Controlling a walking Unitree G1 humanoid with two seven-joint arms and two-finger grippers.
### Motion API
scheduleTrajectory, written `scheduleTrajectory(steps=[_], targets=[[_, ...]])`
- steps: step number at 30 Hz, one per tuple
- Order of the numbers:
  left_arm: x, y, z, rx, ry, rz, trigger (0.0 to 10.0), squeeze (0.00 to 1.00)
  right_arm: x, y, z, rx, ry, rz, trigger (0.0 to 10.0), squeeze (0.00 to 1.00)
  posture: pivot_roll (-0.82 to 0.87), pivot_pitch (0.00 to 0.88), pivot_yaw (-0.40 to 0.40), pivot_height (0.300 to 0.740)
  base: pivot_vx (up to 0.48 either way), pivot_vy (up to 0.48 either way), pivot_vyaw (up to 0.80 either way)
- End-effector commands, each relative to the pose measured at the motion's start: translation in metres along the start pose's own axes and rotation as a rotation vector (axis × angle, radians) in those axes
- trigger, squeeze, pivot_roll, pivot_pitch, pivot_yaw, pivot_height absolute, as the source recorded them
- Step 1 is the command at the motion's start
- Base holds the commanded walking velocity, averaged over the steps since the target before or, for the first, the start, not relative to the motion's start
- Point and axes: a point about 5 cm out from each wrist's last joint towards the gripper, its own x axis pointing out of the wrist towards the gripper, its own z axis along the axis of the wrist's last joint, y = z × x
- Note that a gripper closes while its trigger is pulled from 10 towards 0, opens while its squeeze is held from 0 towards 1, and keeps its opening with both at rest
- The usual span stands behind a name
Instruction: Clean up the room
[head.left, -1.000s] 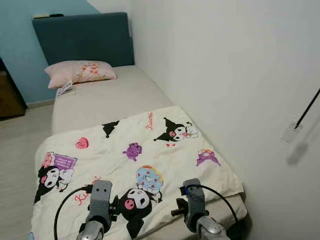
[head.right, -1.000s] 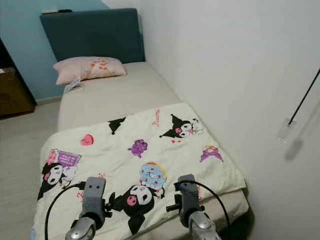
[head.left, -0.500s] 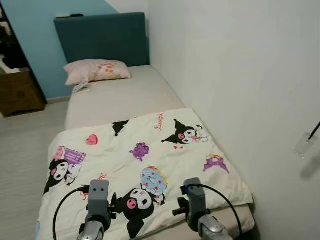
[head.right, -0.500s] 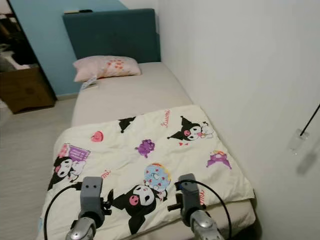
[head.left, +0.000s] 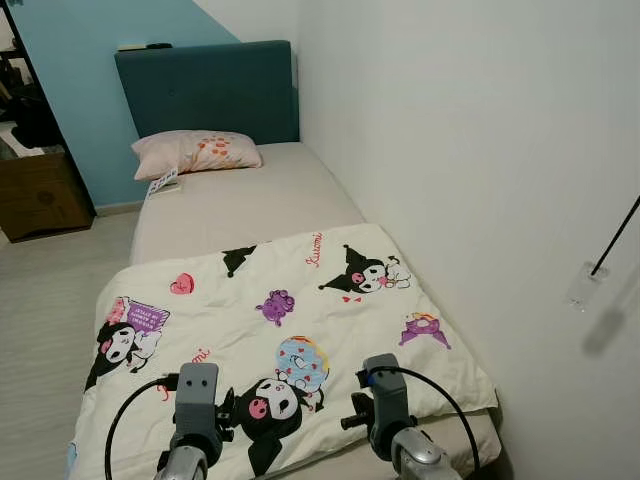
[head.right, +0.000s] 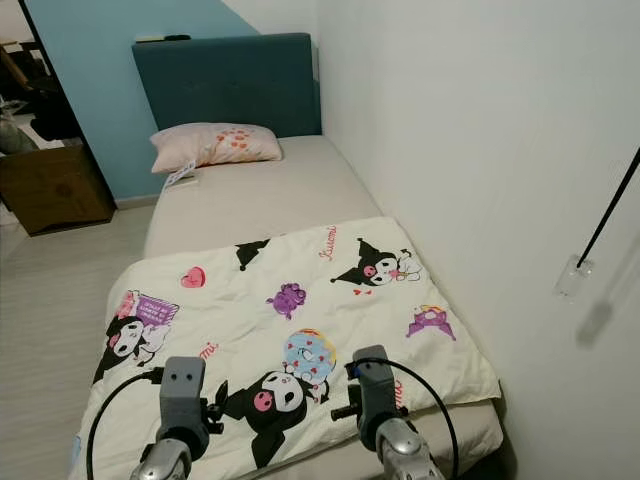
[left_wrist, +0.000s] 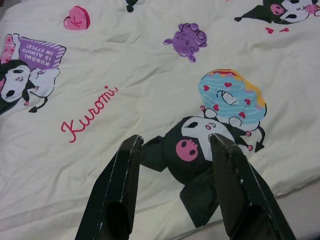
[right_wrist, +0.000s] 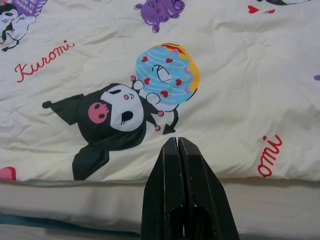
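Left gripper hovered over the foot end of the bed, fingers spread wide, empty, above the cartoon-print blanket. We noted the blanket covered the bed's foot half, its right edge along the white wall. Right gripper had its fingers pressed together, empty, above the blanket's foot edge. We recorded a pink pillow at the head end, against the teal headboard.

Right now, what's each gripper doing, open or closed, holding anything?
Left gripper: open, empty, above the blanket.
Right gripper: closed, holding nothing.
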Motion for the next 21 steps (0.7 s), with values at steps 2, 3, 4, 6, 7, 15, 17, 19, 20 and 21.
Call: scheduleTrajectory(steps=[2, 3, 4, 6, 7, 15, 17, 19, 20, 21], targets=[[-0.001, 0.009, 0.003, 0.01, -0.026, 0.02, 10.0, 0.0, 0.002, 0.0, 0.009, 0.01, -0.04, -0.003, 10.0, 0.0, -0.03, 0.0, 0.013, 0.732, 0.0, 0.0, 0.0], [-0.002, 0.012, 0.007, 0.007, -0.048, 0.037, 10.0, 0.0, 0.002, 0.001, 0.009, 0.009, -0.042, 0.004, 10.0, 0.0, -0.04, 0.0, 0.014, 0.732, 0.0, 0.0, 0.0], [-0.002, 0.013, 0.008, 0.005, -0.054, 0.044, 10.0, 0.0, 0.003, 0.002, 0.009, 0.005, -0.042, 0.009, 10.0, 0.0, -0.04, 0.0, 0.015, 0.732, 0.0, 0.0, 0.0], [-0.002, 0.014, 0.008, 0.004, -0.057, 0.049, 10.0, 0.0, 0.003, 0.002, 0.009, 0.003, -0.041, 0.012, 10.0, 0.0, -0.03, 0.0, 0.013, 0.728, 0.0, 0.0, 0.0], [-0.002, 0.014, 0.008, 0.004, -0.057, 0.049, 10.0, 0.0, 0.003, 0.002, 0.009, 0.003, -0.041, 0.012, 10.0, 0.0, -0.03, 0.0, 0.013, 0.728, 0.0, 0.0, 0.0], [-0.004, 0.019, 0.008, 0.004, -0.059, 0.07, 10.0, 0.0, 0.003, 0.006, 0.009, 0.004, -0.042, 0.032, 10.0, 0.0, -0.03, 0.0, 0.01, 0.698, 0.0, 0.0, 0.0], [-0.004, 0.02, 0.008, 0.004, -0.06, 0.073, 10.0, 0.0, 0.003, 0.006, 0.009, 0.004, -0.042, 0.036, 10.0, 0.0, -0.02, 0.0, 0.01, 0.693, 0.0, 0.0, 0.0], [-0.005, 0.021, 0.007, 0.001, -0.058, 0.086, 10.0, 0.0, 0.003, 0.007, 0.009, 0.003, -0.042, 0.047, 10.0, 0.0, -0.02, 0.0, 0.009, 0.678, 0.0, 0.0, 0.0], [-0.005, 0.021, 0.006, 0.001, -0.057, 0.088, 10.0, 0.0, 0.003, 0.008, 0.009, 0.003, -0.042, 0.049, 10.0, 0.0, -0.02, 0.0, 0.008, 0.673, 0.0, 0.0, 0.0], [-0.005, 0.021, 0.006, 0.001, -0.057, 0.088, 10.0, 0.0, 0.003, 0.008, 0.009, 0.003, -0.042, 0.049, 10.0, 0.0, -0.02, 0.0, 0.008, 0.673, 0.0, 0.0, 0.0]])
